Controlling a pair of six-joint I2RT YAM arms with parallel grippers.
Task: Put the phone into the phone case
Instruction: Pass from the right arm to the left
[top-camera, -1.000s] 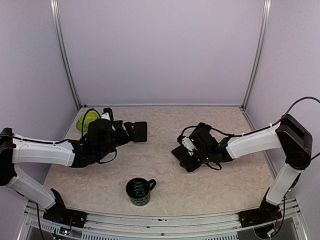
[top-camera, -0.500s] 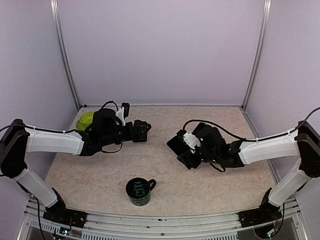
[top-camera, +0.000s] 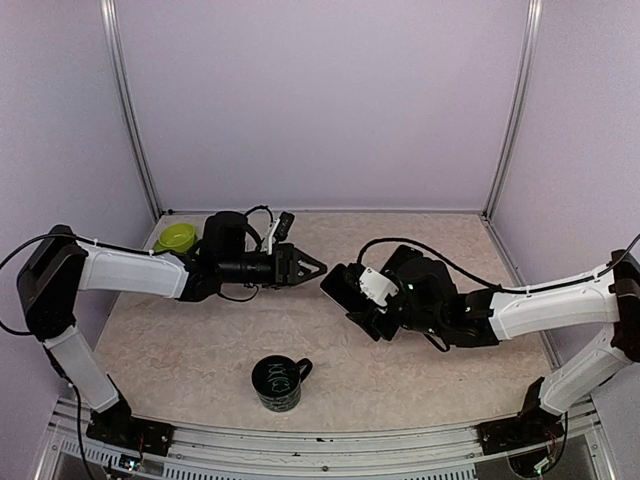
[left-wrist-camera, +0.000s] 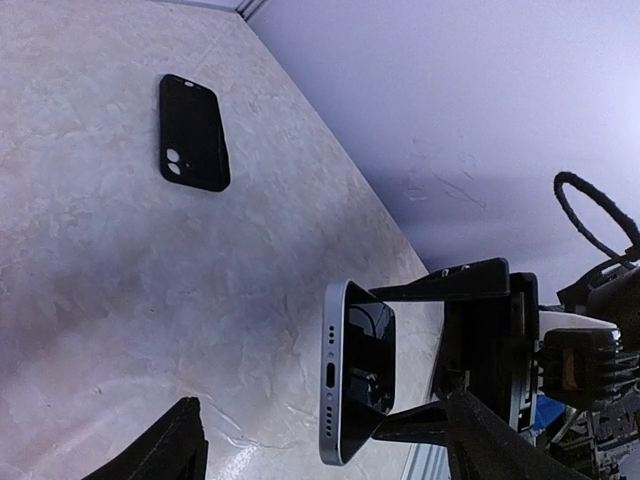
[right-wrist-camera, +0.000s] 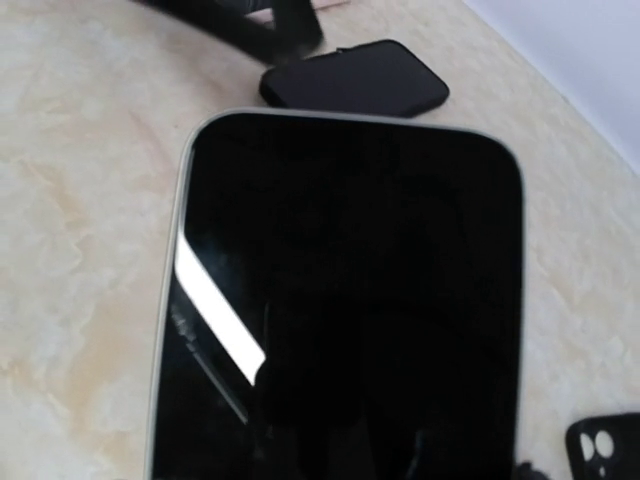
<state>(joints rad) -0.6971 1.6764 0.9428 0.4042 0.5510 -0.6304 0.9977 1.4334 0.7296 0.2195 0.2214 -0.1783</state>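
- Black glass fronts the phone (top-camera: 343, 288), rimmed in silver, with a port on its short edge; it is held off the worktop (top-camera: 190, 350) near the top view's centre.
- Right jaws are clamped on its long sides.
- Left jaws stand wide apart and empty, just left of it.
- Black phone case (left-wrist-camera: 193, 132) lies flat, upper left of the left wrist view.
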